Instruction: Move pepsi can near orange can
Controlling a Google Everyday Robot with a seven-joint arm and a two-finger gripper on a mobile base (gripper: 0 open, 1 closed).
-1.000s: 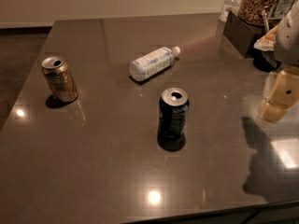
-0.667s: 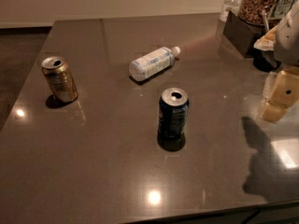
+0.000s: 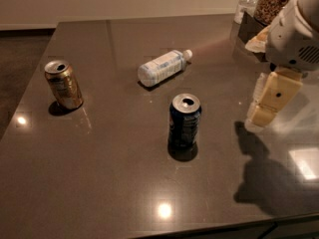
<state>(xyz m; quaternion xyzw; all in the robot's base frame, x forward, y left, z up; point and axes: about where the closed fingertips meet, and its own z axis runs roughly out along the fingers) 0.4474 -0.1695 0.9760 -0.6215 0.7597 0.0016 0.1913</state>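
Note:
The pepsi can [image 3: 185,121] is dark navy blue with a silver top and stands upright near the middle of the dark table [image 3: 114,183]. The orange can [image 3: 63,84] is golden-orange and stands upright at the left side of the table, well apart from the blue can. My gripper [image 3: 263,114] hangs at the right, its cream fingers pointing down above the table, to the right of the pepsi can and not touching it. It holds nothing.
A clear plastic water bottle [image 3: 163,67] with a white label lies on its side behind the pepsi can. A container of snacks [image 3: 271,4] and a dark holder stand at the back right corner. The table's front edge runs along the bottom.

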